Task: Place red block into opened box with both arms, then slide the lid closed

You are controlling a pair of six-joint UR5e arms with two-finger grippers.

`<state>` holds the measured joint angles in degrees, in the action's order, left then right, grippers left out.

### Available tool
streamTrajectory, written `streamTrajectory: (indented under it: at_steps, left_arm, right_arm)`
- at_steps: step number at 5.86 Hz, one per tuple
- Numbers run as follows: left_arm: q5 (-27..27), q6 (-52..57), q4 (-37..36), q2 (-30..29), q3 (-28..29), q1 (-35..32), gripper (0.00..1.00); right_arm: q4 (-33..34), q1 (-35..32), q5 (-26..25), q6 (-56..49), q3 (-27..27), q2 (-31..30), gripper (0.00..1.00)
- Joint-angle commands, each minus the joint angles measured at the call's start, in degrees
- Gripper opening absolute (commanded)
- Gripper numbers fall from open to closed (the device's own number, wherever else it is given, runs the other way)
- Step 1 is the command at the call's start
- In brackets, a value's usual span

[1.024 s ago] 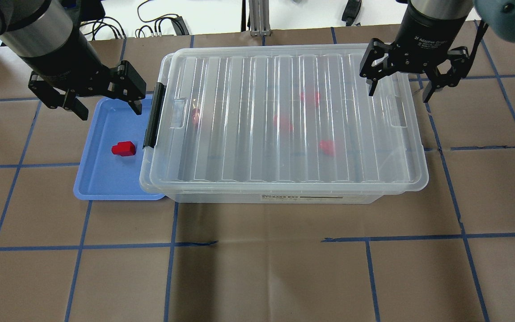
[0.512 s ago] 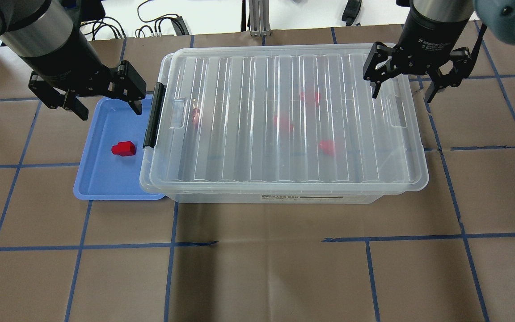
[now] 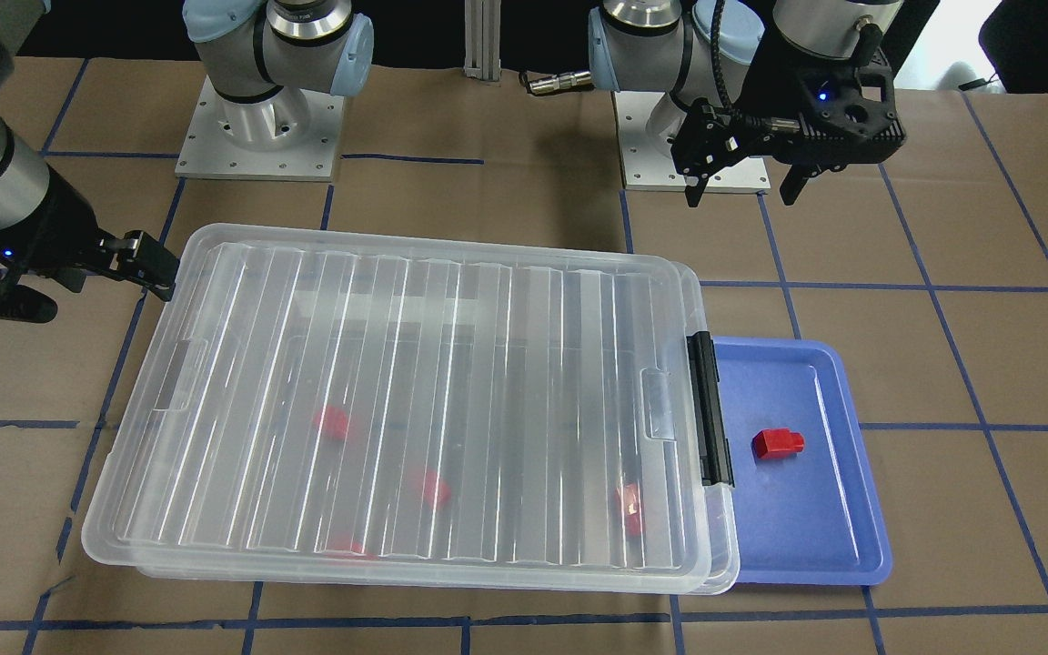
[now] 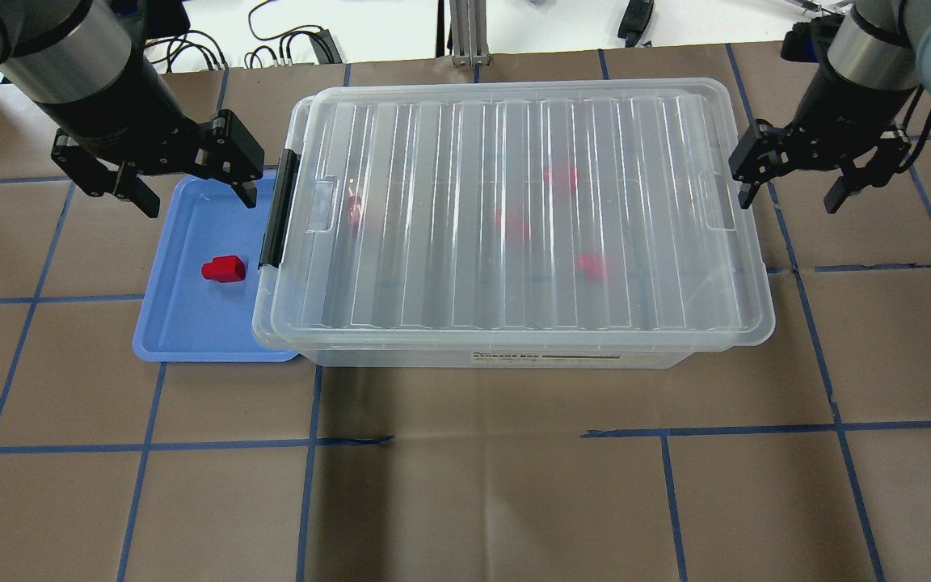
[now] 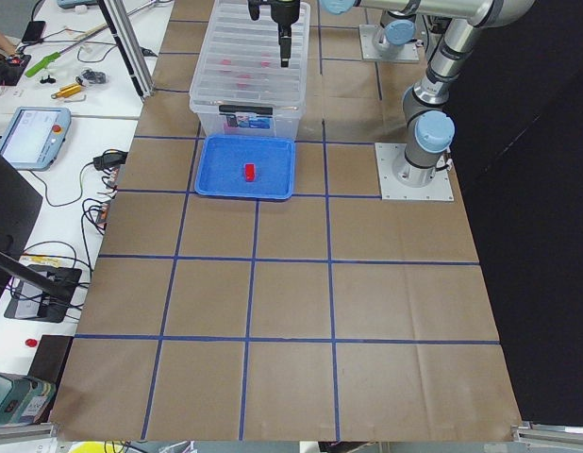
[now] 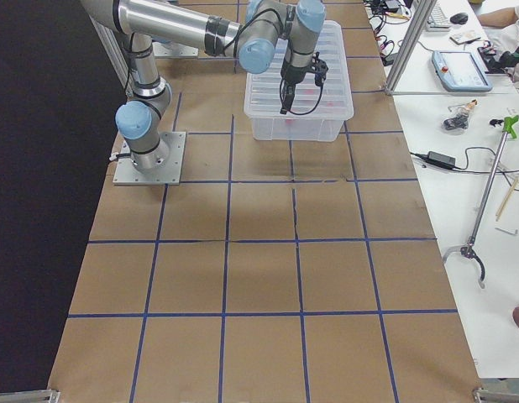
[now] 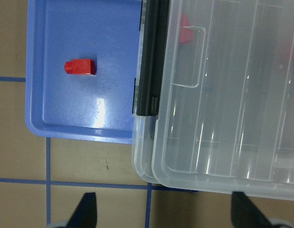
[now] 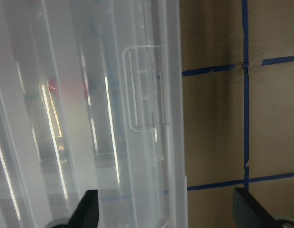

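Note:
The red block lies alone in a blue tray just left of the box. The ribbed clear lid covers nearly all of the box, sitting slightly askew beside the black latch. Held above the tray's front-right corner, my left gripper is open and empty. My right gripper is open at the lid's right short end; in its wrist view the fingers straddle that lid edge near the recessed tab.
Several other red pieces show blurred through the lid inside the box. Cables and a metal post lie beyond the table's back edge. Brown table with blue tape lines spreads in front of the box.
My right gripper has moved right and toward the front, from over the lid's back-right corner to beside its right short end. The left gripper, block and lid have not moved.

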<state>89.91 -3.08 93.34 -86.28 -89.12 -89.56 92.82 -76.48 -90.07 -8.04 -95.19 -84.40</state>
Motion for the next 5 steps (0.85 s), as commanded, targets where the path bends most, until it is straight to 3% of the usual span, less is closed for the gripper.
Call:
streamTrajectory:
  at_steps: [1, 3, 5]
  left_arm:
    - [0.0, 0.0, 0.0, 0.0, 0.0, 0.0, 0.98]
    - [0.0, 0.0, 0.0, 0.0, 0.0, 0.0, 0.98]
    - [-0.1, 0.3, 0.0, 0.0, 0.0, 0.0, 0.98]
  right_arm:
    - [4.6, 1.2, 0.4, -1.7, -5.2, 0.0, 1.0]
    - [7.0, 1.3, 0.3, -2.1, -8.7, 0.1, 1.0]
    - [10.7, 1.9, -2.1, -6.2, -8.9, 0.2, 1.0]
